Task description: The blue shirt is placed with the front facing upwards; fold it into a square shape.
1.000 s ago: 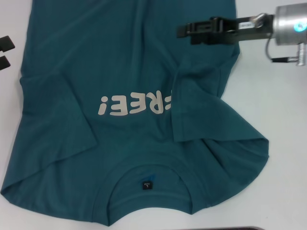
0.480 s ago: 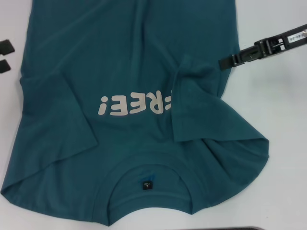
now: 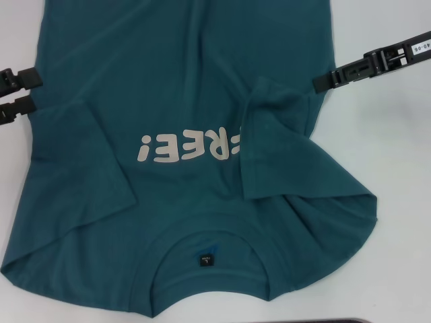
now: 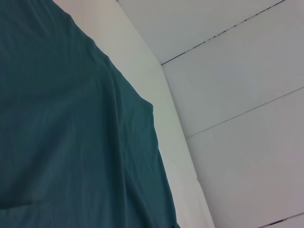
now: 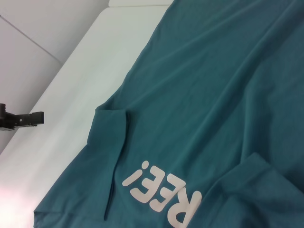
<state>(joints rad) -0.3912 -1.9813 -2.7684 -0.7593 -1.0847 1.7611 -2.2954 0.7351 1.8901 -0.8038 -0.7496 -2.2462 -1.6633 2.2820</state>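
Teal-blue shirt (image 3: 188, 168) lies face up on the white bench (image 3: 397, 175), right sleeve folded inward. Right gripper (image 3: 322, 81) has pulled back to the frame's right; left gripper (image 3: 27, 91) has moved in at the left hem, fingers apart, likely starting the left-side fold.

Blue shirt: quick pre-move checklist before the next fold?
1. Blue shirt front up, lettering visible: ok.
2. Right sleeve folded in over the chest: ok.
3. Left sleeve folded in: ok, lies over the shirt front.
4. Left gripper at the shirt's left edge, fingers apart: ok.
5. Right gripper off the cloth, holding nothing: ok; open or shut: cannot tell.
6. Fabric smooth: not ok, wrinkles near the right shoulder.
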